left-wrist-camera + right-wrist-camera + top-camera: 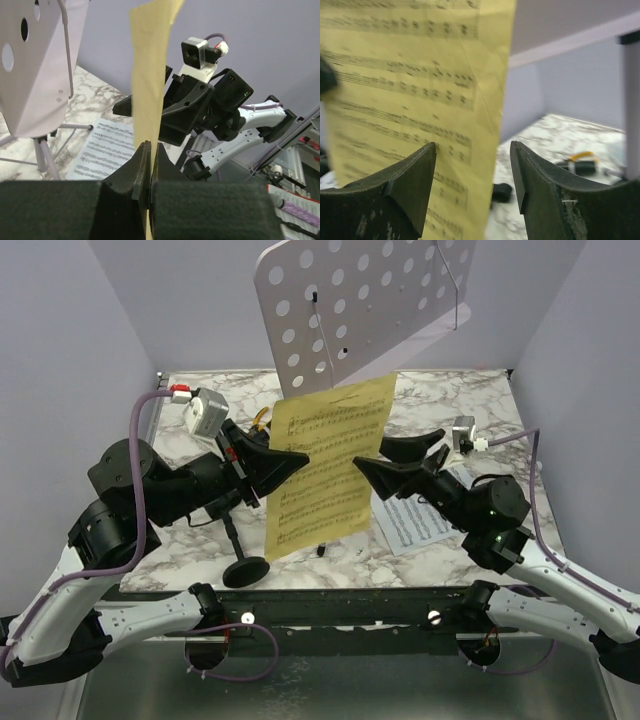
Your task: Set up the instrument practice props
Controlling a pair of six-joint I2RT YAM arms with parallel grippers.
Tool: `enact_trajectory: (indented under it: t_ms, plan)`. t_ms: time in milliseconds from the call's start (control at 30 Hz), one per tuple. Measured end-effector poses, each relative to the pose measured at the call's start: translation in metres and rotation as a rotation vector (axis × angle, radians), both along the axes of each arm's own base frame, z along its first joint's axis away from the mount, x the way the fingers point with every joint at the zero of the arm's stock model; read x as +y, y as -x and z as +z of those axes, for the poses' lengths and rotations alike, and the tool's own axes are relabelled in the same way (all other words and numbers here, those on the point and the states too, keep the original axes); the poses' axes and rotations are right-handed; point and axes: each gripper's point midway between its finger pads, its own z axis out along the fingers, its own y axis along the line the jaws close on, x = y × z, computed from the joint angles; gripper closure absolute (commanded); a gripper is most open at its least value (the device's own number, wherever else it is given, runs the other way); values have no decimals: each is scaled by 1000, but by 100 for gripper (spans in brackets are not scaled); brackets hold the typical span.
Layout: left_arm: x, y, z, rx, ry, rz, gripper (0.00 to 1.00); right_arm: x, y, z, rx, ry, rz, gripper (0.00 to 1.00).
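Page [330, 465], yellow, upright between left claw's [150, 165] tips.

One sheet-music page [325, 465] is mustard yellow, ruled with black staves and notes. The second page [418, 525] is white with the same black print. The music stand [370, 300] is pale lilac, patterned all over with rows of round holes. The tabletop [430, 400] is white marble with grey veins. The short mic stand [245, 570] is plain black, and the pliers [581, 156] show yellow handles

black arms [150, 485] on white links [60, 610], purple cables [136, 470], black wedge pincers [298, 458]
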Motion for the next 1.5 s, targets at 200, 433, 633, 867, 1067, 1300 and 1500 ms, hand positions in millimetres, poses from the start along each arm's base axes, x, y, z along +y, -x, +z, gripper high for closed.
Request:
enact_trajectory:
  t_ms: [200, 433, 633, 867, 1067, 1300, 1500]
  plan:
    - [-10, -13, 32, -110, -19, 19, 100, -32, -47, -34, 64, 137, -326, 27]
    - [-24, -24, 76, -235, -13, 18, 100, -97, -69, -45, 28, 195, -677, 24]
    - [-33, -31, 111, -326, 14, 28, 100, -142, -127, -72, 94, 338, -937, 24]
    - [-47, -68, 126, -354, 31, 150, 100, -235, -194, -110, 336, 368, -1093, 28]
    - [-57, -114, 126, -336, 39, 329, 100, -255, -217, -45, 302, 254, -1015, 35]
    - [-54, -133, 149, -357, 109, 436, 100, -238, -208, 73, 92, 199, -895, 40]
    - [-43, -129, 175, -387, 197, 465, 100, -197, -191, 128, -89, 242, -684, 50]
